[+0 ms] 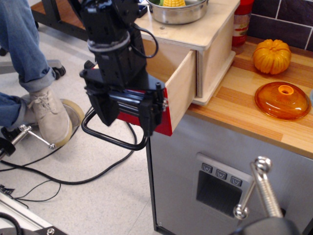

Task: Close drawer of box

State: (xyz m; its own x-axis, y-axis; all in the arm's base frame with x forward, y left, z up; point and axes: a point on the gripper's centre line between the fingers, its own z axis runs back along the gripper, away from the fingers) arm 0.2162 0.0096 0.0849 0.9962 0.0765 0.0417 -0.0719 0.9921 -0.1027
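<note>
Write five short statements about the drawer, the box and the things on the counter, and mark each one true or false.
1. The drawer is pulled out of the box. True.
2. The gripper is in front of the drawer's red front panel. True.
3. The pumpkin sits on top of the box. False: it stands on the wooden counter, to the right of the box.
4. A metal bowl rests on the box's flat top. True.
5. The orange glass lid covers the metal bowl. False: it lies on the counter, in front of the pumpkin.
</note>
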